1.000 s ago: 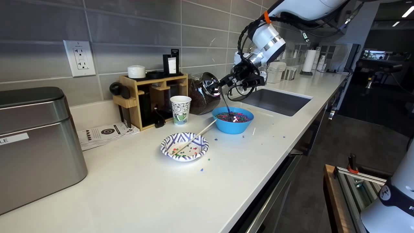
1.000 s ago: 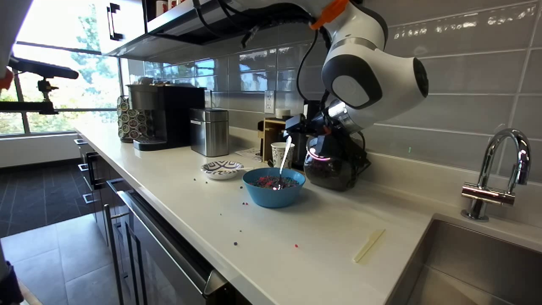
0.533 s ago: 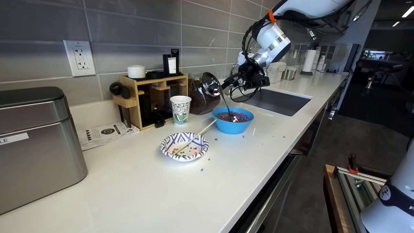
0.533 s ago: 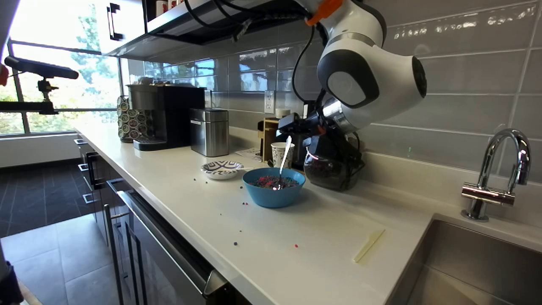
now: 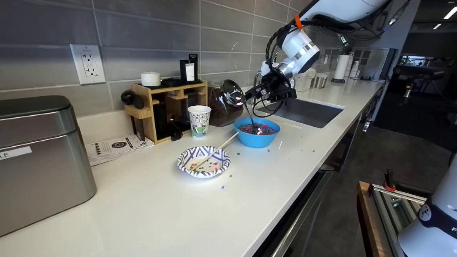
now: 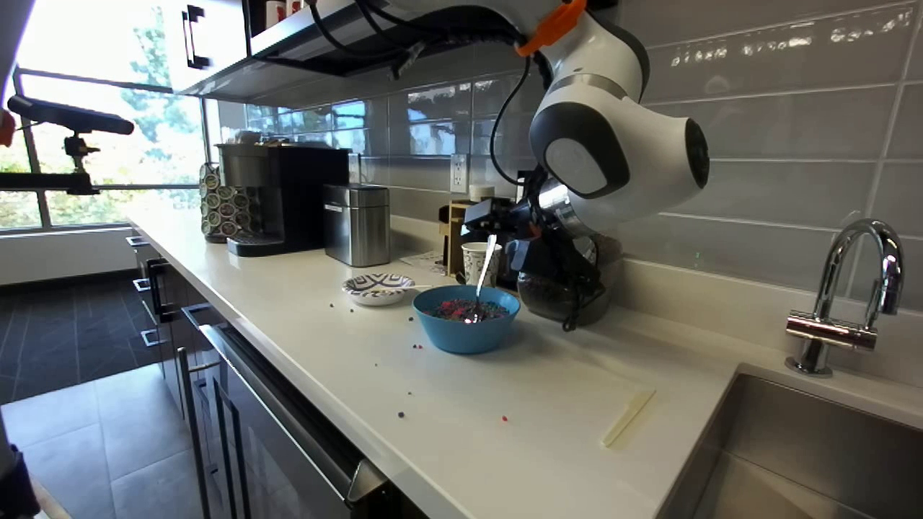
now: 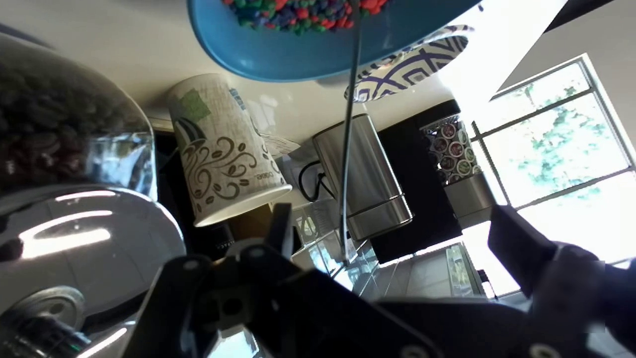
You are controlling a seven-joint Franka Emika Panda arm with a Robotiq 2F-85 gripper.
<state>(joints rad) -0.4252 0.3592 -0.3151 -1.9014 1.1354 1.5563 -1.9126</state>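
Observation:
A blue bowl (image 5: 255, 140) of small multicoloured pieces stands on the counter, in both exterior views (image 6: 465, 337). A metal spoon (image 6: 487, 263) stands tilted in it, handle up. In the wrist view my gripper (image 7: 397, 228) is open. The spoon handle (image 7: 349, 144) rises in line with the space between its fingers (image 7: 283, 226), nearer the left one; no grip on it shows. In both exterior views the gripper (image 6: 477, 222) is at the handle's top; touching cannot be told. A dark-filled glass jar (image 7: 64, 114) with a shiny lid is close by the gripper. A paper cup (image 7: 223, 149) stands beyond.
A patterned paper bowl (image 5: 182, 162) holds a few pieces and a thin stick (image 5: 223, 145). A wooden organizer (image 5: 146, 110) stands by the tiled wall. A steel bin (image 5: 46, 160), a sink (image 6: 750, 404), a faucet (image 6: 822, 317) and a pale flat strip (image 6: 629, 418) also show. Loose pieces dot the counter.
My gripper has shifted left and slightly down in an exterior view, and the wrist has turned. The spoon and the bowl have not moved.

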